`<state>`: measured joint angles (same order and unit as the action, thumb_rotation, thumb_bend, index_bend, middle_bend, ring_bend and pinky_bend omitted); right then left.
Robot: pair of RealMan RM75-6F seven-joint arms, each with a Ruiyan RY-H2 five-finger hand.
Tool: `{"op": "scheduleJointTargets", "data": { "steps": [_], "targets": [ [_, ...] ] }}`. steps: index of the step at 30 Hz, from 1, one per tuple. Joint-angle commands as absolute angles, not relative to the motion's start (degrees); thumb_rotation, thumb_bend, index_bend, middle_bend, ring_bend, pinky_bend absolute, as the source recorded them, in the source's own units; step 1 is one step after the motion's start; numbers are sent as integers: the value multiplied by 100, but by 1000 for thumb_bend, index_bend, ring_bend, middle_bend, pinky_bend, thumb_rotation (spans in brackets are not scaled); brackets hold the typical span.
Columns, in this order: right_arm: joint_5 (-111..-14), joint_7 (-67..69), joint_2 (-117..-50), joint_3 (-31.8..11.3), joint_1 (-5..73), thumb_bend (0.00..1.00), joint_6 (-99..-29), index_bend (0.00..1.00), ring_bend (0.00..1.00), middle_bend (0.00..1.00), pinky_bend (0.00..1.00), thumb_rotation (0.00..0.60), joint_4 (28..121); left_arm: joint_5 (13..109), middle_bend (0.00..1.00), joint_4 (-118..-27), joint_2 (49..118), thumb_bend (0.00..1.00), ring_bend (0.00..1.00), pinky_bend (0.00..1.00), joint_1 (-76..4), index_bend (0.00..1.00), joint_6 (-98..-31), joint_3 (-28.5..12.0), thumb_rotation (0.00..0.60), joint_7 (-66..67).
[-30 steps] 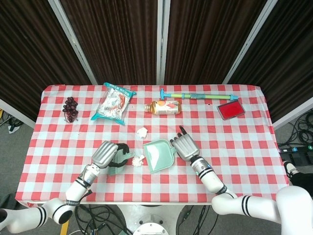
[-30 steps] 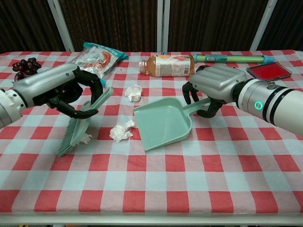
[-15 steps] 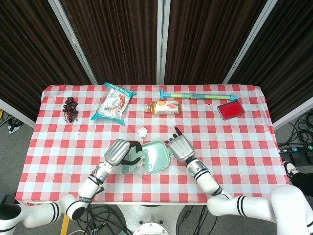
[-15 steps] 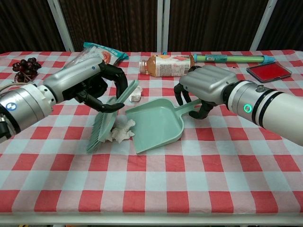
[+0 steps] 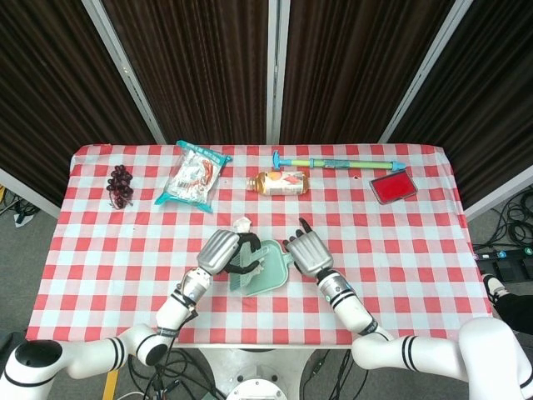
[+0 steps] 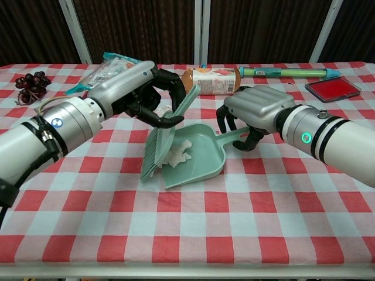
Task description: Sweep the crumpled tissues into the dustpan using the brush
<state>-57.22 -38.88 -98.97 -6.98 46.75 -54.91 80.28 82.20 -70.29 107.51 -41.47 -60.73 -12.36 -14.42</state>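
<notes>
You are gripping the brush point(image 6: 167, 137) in your left robot hand point(image 6: 143, 93), with the bristles standing at the open lip of the dustpan point(image 6: 202, 167). Your right robot hand point(image 6: 255, 114) is clenching around the dustpan's handle, steadying it on the tabletop point(image 6: 246, 228). One crumpled tissue point(image 6: 177, 153) is sitting inside the pan, just past the bristles.

A second tissue point(image 5: 242, 223) is lying beyond your left robot hand in the head view, outside the pan and near its far edge. It is hidden from the chest camera, so you are likely working it half blind.

The tissue in the pan is lying close to the lip. If you are pulling the brush back too quickly, the bristles are likely dragging it out again. If you are tilting the pan forward while lifting, the tissue is probably sliding off.

Reaching for the second tissue is bringing your left robot hand close to the bottle point(image 6: 211, 80) lying on its side behind it. A wide swing is risking a knock that sets the bottle rolling.
</notes>
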Motion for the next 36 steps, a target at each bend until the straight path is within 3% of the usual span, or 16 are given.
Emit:
{"op": "scheduleJointTargets", "data": {
  "steps": [1,17,36],
  "targets": [
    [-5728,-3689,-9922,-761,4630,360,-5500,615,289,564,76,600,7976,8086,585,-7083,10831,470,833,967,-4235,534,-6001,-1372,600,-1637],
    [-5761,-2962,-9593,-944,4426,359,-5515,616,289,565,76,600,7842,7846,585,-7619,10043,470,823,967,-4091,534,-6055,-1647,600,-2425],
    [-5327,-3467,-9630,-1034,4592,360,-5427,617,289,564,76,600,7492,7542,585,-5691,10472,471,781,964,-4745,534,-5301,-1807,600,-2783]
  ]
}}
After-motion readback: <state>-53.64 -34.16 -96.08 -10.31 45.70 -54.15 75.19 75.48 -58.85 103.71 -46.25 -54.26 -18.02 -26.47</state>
